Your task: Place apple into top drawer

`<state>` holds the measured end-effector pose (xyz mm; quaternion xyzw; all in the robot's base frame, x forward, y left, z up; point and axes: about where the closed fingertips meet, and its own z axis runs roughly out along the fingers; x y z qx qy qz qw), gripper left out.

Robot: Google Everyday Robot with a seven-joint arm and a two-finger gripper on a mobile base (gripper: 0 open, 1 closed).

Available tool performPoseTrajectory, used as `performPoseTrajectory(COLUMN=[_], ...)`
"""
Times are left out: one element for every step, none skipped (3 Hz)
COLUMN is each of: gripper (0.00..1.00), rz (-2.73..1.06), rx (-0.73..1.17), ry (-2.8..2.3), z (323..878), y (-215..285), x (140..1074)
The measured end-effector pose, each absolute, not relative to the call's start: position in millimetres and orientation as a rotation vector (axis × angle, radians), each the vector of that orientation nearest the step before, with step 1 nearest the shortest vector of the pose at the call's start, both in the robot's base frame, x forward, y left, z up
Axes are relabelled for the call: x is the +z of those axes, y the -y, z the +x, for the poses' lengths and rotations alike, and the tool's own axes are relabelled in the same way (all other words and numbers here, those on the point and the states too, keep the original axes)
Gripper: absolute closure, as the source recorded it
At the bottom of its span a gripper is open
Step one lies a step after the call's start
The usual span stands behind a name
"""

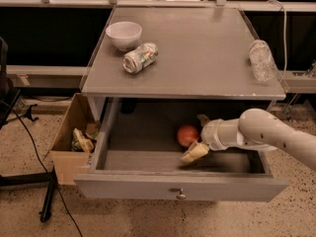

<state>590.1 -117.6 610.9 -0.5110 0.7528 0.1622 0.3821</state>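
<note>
In the middle of the frame, inside the pulled-out top drawer [133, 187], your gripper [196, 138] reaches in from the right on its white arm [269, 135]; the jaws stand spread, one finger above and one below, and the apple [187, 134] sits between the fingertips [195, 152] towards the drawer's back; you cannot tell whether the pads touch it. The small round knob [180, 195] marks the centre of the drawer front at the bottom of the frame. On the grey table top [197, 38] above, you have a white bowl [124, 34] at upper left; just beside it a can [140, 58] lies on its side, its printed label too blurred to read; a clear plastic bottle [260, 59] lies near the right edge, with no legible lettering. At lower left an open cardboard box [66, 132] stands just beside the drawer, holding packets [81, 139] whose print you cannot read.
</note>
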Motion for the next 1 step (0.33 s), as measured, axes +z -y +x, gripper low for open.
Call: performPoseTrajectory(gripper=[0.00], rz=[-1.304], rx=[0.414], ry=[-1.920], z=[590.1], y=[117.6], x=[610.9])
